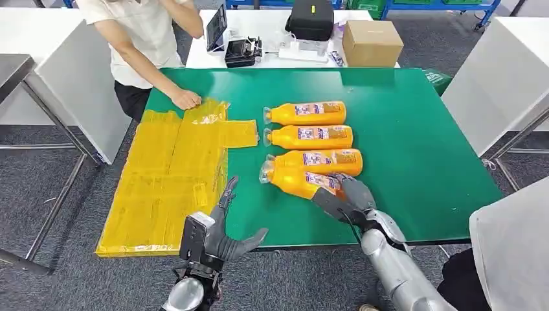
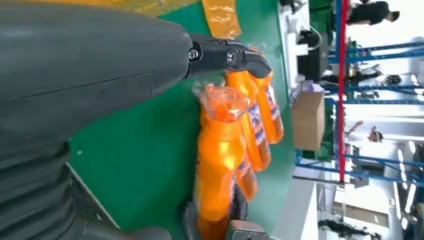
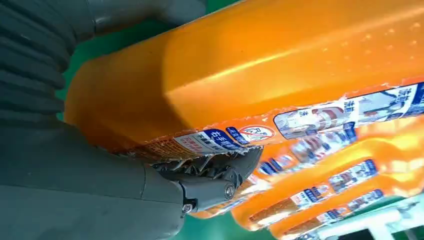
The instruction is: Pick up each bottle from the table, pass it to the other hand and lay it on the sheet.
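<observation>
**Right hand takes hold of the nearest bottle while the left waits open**

The right hand (image 1: pixel 345 196) wraps its fingers (image 3: pixel 220 172) around the base end of the nearest bottle (image 1: pixel 299 179), the one closest to the robot on the green bench (image 1: pixel 414 162). Gripping at the base leaves the neck and cap end free, which judging by the task suits a pass to the other hand. The bottle seems still to lie on or just above the bench; I cannot tell which.

The left hand (image 1: pixel 223 233) hovers at about 8 o'clock from that bottle, fingers spread wide and holding nothing, palm turned toward it, ready to receive.

The yellow sheet (image 1: pixel 168 181) lies at 9 o'clock from the bottles, partly over the bench edge. A person's hand (image 1: pixel 186 98) rests on its far corner, likely steadying it.

Three other bottles (image 1: pixel 309 137) lie in a row at 12 o'clock, the closest touching the held one, so lifting could nudge it.
</observation>
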Robot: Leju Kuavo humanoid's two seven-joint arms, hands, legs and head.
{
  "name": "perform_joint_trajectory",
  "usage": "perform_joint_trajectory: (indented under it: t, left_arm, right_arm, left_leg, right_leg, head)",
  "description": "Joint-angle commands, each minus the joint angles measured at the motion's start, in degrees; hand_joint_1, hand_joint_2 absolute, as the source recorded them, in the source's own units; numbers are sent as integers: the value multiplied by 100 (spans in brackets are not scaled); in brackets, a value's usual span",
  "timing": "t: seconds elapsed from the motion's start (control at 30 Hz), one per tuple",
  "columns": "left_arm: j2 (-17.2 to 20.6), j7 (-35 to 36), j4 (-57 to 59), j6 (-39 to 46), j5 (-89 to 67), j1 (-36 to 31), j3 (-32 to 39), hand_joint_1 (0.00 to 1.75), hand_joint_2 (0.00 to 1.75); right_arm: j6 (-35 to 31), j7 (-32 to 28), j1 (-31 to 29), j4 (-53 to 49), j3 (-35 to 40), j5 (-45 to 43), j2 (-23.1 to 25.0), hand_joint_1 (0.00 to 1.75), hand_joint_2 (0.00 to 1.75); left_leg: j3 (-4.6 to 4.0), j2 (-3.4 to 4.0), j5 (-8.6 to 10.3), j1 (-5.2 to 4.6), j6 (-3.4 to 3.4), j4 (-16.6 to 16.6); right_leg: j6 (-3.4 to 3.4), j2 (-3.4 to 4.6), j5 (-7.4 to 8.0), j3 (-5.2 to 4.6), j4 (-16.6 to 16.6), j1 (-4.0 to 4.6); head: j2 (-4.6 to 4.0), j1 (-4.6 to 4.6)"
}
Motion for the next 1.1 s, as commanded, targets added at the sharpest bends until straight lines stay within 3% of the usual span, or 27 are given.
perform_joint_trajectory:
  t: [0.03,0.13,0.2,0.23,0.3,0.47,0.67,0.9,1.0,1.1]
  left_arm:
    - [-15,-114,291,151,597,-152,207,0,175]
    - [-107,572,744,184,2001,-168,408,0,175]
    - [29,579,963,58,2612,-230,218,0,175]
    - [98,775,979,-234,2972,-251,112,0,175]
    - [213,968,945,-535,3522,-309,-73,0,175]
    - [227,1091,1003,-663,3990,-583,-349,0,175]
    - [243,1014,931,-624,4008,-614,-411,0,175]
    - [328,609,99,-687,3495,-488,-608,0,175]
    - [190,112,-150,-335,2817,-517,-526,0,175]
    - [147,69,-243,-262,2686,-502,-489,0,175]
  right_arm:
    - [851,-1172,1068,-203,-315,-1334,318,175,175]
    - [529,-1476,1446,-1457,-174,-2015,531,175,175]
    - [1,-1373,1368,-1808,177,-2037,577,175,175]
    - [-196,-1459,1258,-1852,373,-1990,589,175,175]
    - [-306,-1533,935,-1718,828,-1908,649,175,175]
    - [-288,-1717,548,-1247,1383,-1994,832,175,175]
    - [-373,-1789,531,-1068,1487,-2023,872,175,175]
    - [105,-1305,133,-70,1772,-2116,961,175,175]
    - [355,-1017,153,-90,1950,-2111,935,175,175]
    - [420,-918,134,-137,2088,-2025,885,175,175]
  left_leg:
    - [-13,-21,8,5,-4,3]
    - [-40,-35,24,6,-15,-13]
    - [7,-16,2,2,-12,-2]
    - [-15,-39,18,0,-13,-17]
    - [-8,-22,10,0,-9,-19]
    - [-104,-34,29,3,-9,-2]
    - [-135,-79,32,3,-6,-3]
    - [-149,-76,33,-6,-6,-5]
    - [-154,-78,33,-8,-5,-3]
    - [-170,-88,35,-1,0,3]
  right_leg:
    - [-4,-27,1,-5,1,7]
    - [-8,-47,2,-22,-9,9]
    - [-10,-20,-9,18,11,9]
    - [-10,-43,0,6,-1,7]
    - [-6,-28,-2,60,4,6]
    - [1,-33,2,-20,28,5]
    - [7,-83,-3,-37,24,3]
    - [5,-88,-2,-51,25,-7]
    - [5,-91,-3,-56,28,-9]
    - [8,-96,-2,-66,26,-3]
  head:
    - [0,0]
    - [0,0]
    - [0,0]
    - [0,0]
    - [0,-7]
    - [0,0]
    - [0,-2]
    - [0,-2]
    - [0,-2]
    - [0,-2]
